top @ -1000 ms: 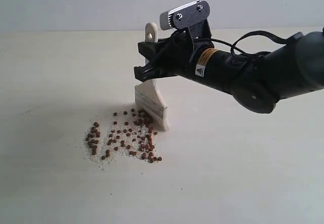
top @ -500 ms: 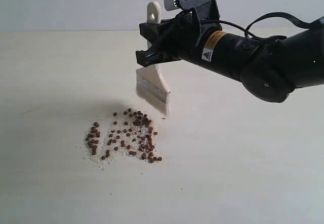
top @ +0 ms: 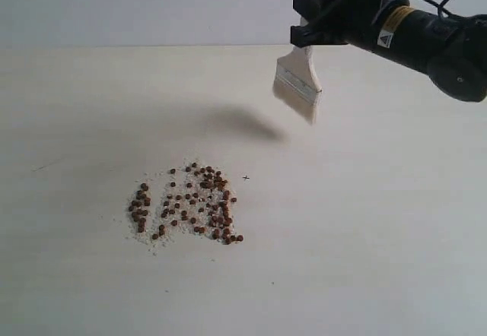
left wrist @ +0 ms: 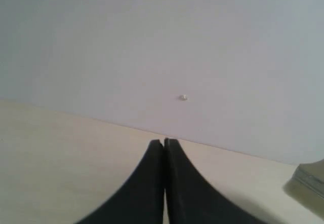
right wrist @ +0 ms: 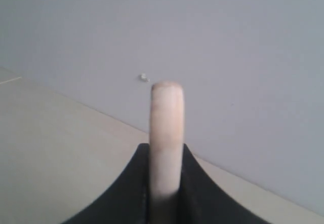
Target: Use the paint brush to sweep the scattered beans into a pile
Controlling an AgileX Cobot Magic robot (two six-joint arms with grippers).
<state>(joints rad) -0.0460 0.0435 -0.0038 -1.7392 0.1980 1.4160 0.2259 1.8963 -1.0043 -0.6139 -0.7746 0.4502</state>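
Beans (top: 186, 203): loose cluster on table (top: 396, 260), mixed with white crumbs. Judged not yet gathered; still spread out.
Paint brush (top: 298, 85): airborne, well clear of beans, above and right, bristles down.
Right gripper (top: 313, 18): clamped on brush handle.
Left gripper (left wrist: 164, 148): jaws together, empty.

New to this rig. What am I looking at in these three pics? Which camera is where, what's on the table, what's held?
It is a robot with two arms, each ending in a two-finger gripper. The wide picture comes from a camera off the arms; the other two come from cameras on the wrists. On the pale table lies a loose cluster of small reddish-brown beans among white crumbs. The right gripper is shut on the handle of the paint brush, which hangs bristles down in the air, away from the beans. Its wrist view shows that handle between the black fingers. The left gripper is shut and empty.
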